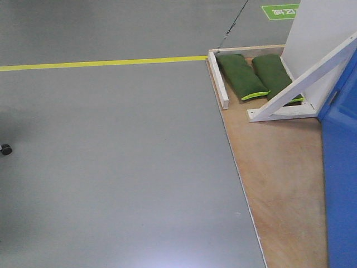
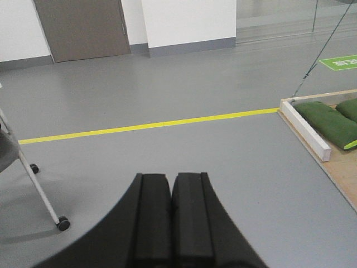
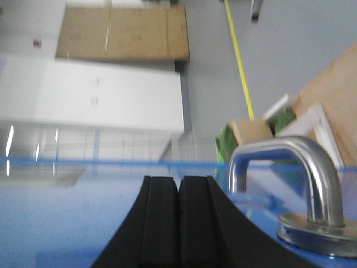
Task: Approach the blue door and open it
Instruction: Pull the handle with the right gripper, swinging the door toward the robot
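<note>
The tall glossy bright-blue door panel [image 1: 340, 195] lies close in front of the black right claw [image 3: 179, 184], whose two fingers are pressed together with nothing between them. The door's curved silver lever handle [image 3: 304, 167] stands just beside that claw, not touching it. The black left claw [image 2: 170, 180] is likewise closed flat and empty, over grey floor [image 2: 167, 89] well apart from the door.

From the front, the blue door [image 1: 340, 184] runs off the right edge. The green floor sign [image 1: 280, 10] is clipped at the right, its lettering unreadable. The right wrist view is blurred, and the lever handle [image 3: 284, 148] has its base cut off at the right.
</note>
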### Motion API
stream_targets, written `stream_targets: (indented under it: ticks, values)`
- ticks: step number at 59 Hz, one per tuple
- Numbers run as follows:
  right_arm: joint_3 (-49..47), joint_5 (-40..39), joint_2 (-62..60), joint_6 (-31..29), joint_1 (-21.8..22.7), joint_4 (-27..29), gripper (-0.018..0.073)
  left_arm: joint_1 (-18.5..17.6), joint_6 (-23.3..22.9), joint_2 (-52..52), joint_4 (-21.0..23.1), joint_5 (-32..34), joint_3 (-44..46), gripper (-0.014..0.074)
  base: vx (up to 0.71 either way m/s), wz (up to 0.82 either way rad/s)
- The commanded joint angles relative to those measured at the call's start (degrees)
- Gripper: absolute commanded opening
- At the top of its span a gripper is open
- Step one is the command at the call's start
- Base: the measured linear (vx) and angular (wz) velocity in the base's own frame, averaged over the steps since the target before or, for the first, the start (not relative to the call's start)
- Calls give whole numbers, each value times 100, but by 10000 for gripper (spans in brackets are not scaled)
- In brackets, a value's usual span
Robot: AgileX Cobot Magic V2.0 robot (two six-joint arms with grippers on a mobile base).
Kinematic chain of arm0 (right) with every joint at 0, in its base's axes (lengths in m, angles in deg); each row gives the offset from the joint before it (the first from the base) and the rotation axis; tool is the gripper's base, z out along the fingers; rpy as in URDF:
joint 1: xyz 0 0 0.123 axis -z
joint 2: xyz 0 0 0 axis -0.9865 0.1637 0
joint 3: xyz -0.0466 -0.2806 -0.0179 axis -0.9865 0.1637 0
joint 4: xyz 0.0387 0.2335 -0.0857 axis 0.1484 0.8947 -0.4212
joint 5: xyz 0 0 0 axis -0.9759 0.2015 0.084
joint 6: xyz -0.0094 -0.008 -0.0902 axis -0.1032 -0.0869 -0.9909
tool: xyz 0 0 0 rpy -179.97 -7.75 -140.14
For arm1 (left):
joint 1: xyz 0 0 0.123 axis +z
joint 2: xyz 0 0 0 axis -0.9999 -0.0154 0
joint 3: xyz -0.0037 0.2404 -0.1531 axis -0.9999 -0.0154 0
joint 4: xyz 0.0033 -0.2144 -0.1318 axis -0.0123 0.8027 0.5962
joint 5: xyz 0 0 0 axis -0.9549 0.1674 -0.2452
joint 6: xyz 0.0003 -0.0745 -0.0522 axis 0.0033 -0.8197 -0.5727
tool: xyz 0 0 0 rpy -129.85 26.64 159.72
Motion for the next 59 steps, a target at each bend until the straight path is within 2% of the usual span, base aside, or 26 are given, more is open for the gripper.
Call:
stream_targets:
  ticks: [1, 18, 28, 33, 46, 50, 59]
  values:
    - [-188, 2394, -170, -244, -678, 355, 2, -31, -14, 86, 46, 494, -25, 70, -1, -11]
    - [-261, 2392, -142, -244, -1818, 528, 2, -27, -14, 71, 46, 489, -25, 70, -2, -19]
    - [-557, 2401, -69, -244, -2296, 564, 2, -27, -14, 71, 46, 495, -25, 70, -3, -32]
    - [-676, 2401, -58, -244, -2517, 848, 2, -27, -14, 71, 46, 495, -25, 70, -2, -27]
    - [-707, 2759, -58, -244, -3065, 2133, 2, -27, -14, 71, 46, 495, -25, 70, -1, -10]
    - [-707, 2863, -58, -244, -3318, 2293, 2, -27, -14, 71, 46, 495, -25, 70, 0, 0]
    - [-707, 2650, -51, -249, -3976, 2276, 2, -27, -14, 71, 46, 495, -25, 70, 0, 0]
